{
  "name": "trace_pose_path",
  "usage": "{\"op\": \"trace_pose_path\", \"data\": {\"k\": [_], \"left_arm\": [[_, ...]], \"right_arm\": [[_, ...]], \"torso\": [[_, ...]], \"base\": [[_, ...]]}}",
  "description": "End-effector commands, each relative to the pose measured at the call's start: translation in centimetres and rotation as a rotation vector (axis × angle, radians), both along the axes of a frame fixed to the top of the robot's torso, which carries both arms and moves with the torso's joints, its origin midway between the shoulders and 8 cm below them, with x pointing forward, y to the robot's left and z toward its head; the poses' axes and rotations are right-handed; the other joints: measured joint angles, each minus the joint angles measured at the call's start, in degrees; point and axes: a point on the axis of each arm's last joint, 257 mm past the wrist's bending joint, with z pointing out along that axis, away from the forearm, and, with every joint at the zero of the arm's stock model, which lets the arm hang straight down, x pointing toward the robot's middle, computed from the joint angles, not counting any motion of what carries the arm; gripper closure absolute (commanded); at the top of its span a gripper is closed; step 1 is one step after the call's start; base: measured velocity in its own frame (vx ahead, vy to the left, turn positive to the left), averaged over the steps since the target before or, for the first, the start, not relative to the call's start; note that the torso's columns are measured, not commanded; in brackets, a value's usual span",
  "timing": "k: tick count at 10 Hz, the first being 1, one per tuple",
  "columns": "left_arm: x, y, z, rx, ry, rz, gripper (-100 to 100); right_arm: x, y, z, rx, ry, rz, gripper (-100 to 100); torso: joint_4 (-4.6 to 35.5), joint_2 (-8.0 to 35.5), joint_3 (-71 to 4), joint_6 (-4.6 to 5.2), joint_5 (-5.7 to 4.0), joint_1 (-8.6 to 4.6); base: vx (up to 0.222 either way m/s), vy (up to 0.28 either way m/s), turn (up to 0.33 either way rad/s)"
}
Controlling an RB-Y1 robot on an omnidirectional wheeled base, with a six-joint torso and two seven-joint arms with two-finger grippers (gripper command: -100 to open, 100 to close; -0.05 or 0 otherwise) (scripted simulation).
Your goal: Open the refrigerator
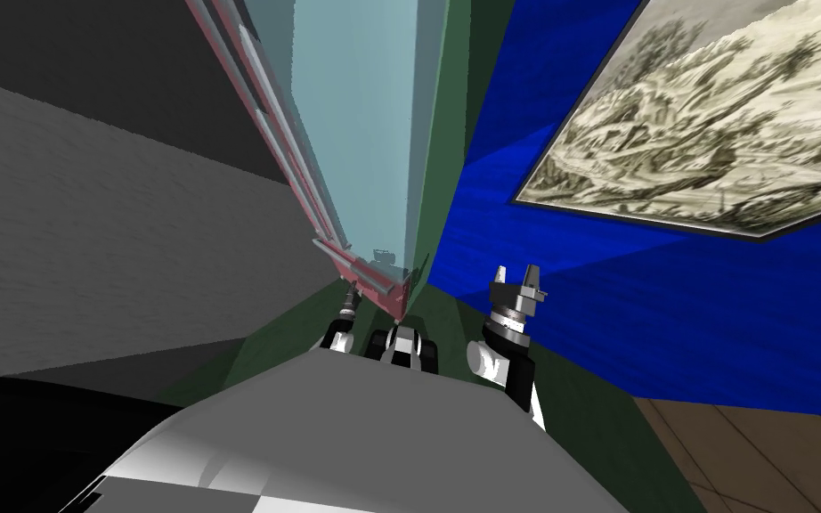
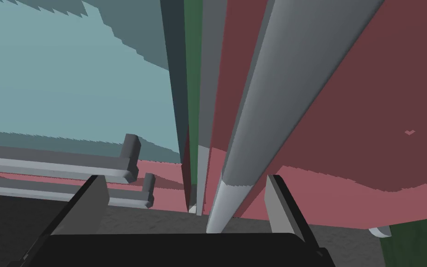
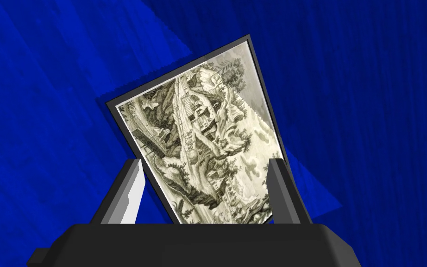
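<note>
Refrigerator (image 1: 364, 134) stands right in front, top centre of the head view, tall, pale blue side, dull red door (image 1: 268, 107) front facing the robot's left. It slants, but so does the whole head view. Green wall (image 1: 453, 107) just behind it.

2 long grey handles run side by side along the upper doors, with a shorter one on the bottom drawer. In the left wrist view the drawer's handle (image 2: 273, 116) is a rounded bar over the red drawer front; its near end sits between the 2 fingers (image 2: 92, 199) of the left gripper (image 2: 187, 204). Fingers are spread apart and not pressing the bar. The bar is closer to 1 finger than the other; contact cannot be told. Beside it are the ends of the 2 long grey handles (image 2: 69, 169), stacked close, crosswise to the drawer's one, on a red and pale blue face (image 2: 69, 69).

In the head view the left gripper (image 1: 352, 296) is at the drawer's lower corner, touching or just under it.

Right gripper (image 1: 516, 278) is held up to the right of the refrigerator, apart from it. Its fingers (image 3: 131, 194) stand apart with nothing between them.
</note>
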Motion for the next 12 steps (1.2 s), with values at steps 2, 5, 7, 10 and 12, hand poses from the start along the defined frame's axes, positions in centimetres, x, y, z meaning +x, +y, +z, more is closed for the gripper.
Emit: {"op": "trace_pose_path", "data": {"k": [2,5,7,10,12], "left_arm": [[-0.6,-0.5,-3.2,-0.034,0.056,0.024,-100],[-1.1,-1.9,-5.5,-0.076,0.092,0.043,-100],[-1.3,-3.4,-6.6,-0.115,0.108,0.055,-100],[-1.3,-4.5,-7.1,-0.144,0.115,0.061,-100],[-1.0,-1.3,-7.0,-0.146,0.114,0.09,-100]], "right_arm": [[0.0,0.0,0.0,0.0,0.0,0.0,0],[0.0,0.0,0.0,0.0,0.0,0.0,0],[0.0,0.0,0.0,0.0,0.0,0.0,0],[0.0,0.0,0.0,0.0,0.0,0.0,0],[0.0,0.0,0.0,0.0,0.0,0.0,0]], "torso": [[-0.03,-0.09,-0.06,0.0,0.02,0.07],[-0.03,-0.09,-0.06,0.0,0.0,-0.01],[-0.01,-0.03,-0.02,0.0,0.0,0.01],[-0.02,-0.08,-0.05,0.0,0.02,0.08],[-0.02,-0.11,-0.07,0.02,0.01,0.01]], "base": [[0.058,-0.149,0.036],[0.05,-0.134,0.032],[0.026,-0.104,0.022],[0.018,-0.05,0.011],[0.034,-0.05,-0.136]]}}
